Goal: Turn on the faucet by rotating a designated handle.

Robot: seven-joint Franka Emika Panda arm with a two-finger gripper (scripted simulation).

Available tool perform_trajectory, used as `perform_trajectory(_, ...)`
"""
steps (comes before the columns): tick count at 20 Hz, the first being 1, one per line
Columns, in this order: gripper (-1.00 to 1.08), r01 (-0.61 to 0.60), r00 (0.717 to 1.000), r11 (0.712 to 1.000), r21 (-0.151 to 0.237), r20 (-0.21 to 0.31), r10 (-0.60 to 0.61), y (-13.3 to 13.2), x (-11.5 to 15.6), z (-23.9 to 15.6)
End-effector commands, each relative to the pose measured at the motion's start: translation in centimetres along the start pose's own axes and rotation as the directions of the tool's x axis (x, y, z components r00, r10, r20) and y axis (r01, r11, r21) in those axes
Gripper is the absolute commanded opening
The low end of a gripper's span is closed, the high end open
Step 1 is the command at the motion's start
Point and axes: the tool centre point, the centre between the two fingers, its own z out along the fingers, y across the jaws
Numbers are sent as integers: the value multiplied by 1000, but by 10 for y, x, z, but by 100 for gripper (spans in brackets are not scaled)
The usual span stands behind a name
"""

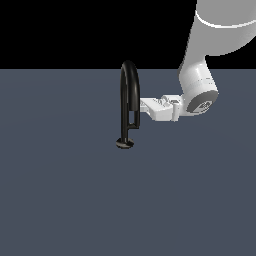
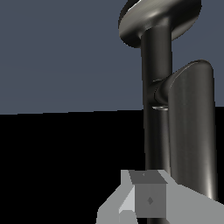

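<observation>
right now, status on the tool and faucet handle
Tool level beside the faucet, open or shut unclear. Handle right by the fingertips, contact unclear. Nothing else nearby.

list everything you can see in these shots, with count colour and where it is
faucet: one, glossy black, arched spout on a round disc base, standing on the floor about mid-scene in the exterior view
handle: one, black, short lever branching off the faucet's stem, on the side facing the arm
floor: one, flat slate blue-grey, under everything
background: black, above the floor
arm: one, white, coming in from the exterior view's upper right
gripper: one, white, level, right beside the faucet; open or shut cannot be told
</observation>
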Motion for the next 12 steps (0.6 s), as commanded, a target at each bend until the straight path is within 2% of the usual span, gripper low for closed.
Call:
perform_trajectory(1,-100,0,1000,1000,0,0,0,5,-2,0)
perform_trajectory(12,-100,1,1000,1000,1,0,-1,30,-10,0)
